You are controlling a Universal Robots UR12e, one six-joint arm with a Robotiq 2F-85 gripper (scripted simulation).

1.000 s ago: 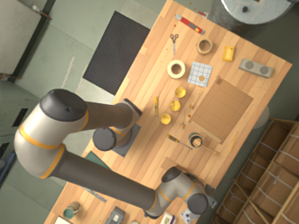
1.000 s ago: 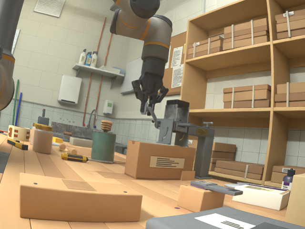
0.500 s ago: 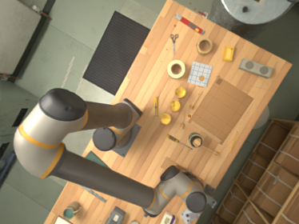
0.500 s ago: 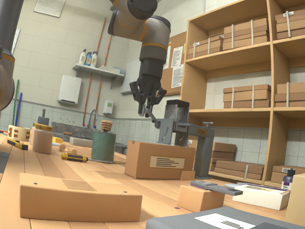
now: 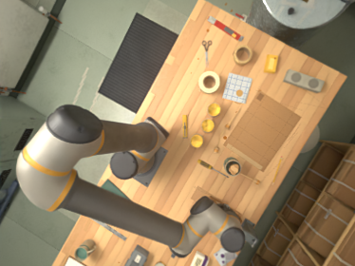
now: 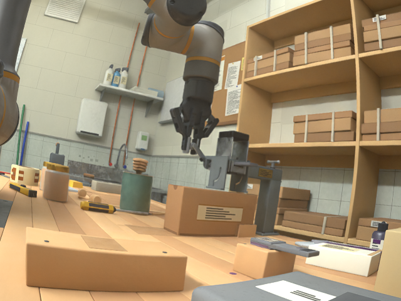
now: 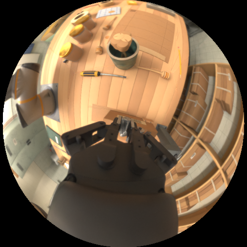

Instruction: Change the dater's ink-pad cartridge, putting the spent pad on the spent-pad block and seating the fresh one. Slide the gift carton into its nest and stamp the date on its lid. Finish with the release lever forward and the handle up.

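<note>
The dater [image 6: 241,168] is hidden under my arm in the overhead side camera; from the bench it stands on a grey post over the gift carton [image 6: 210,210]. I grip the tip of the dater's handle [image 6: 198,152] in my closed gripper [image 6: 191,147], and the handle slants up to the left from the grey head. The carton sits under the head against a small wooden stop [image 6: 246,230]. A grey pad cartridge [image 6: 283,246] lies on a wooden block [image 6: 264,260] in front. A white box [image 6: 343,257] lies to its right.
Shelves of cartons [image 6: 324,123] stand behind the dater. A green cup holding a wooden dipper [image 6: 136,189], a yellow-handled screwdriver [image 6: 97,206], yellow-lidded jars [image 7: 70,51] and tape rolls lie further along the bench. A low wooden block [image 6: 103,264] lies in the foreground.
</note>
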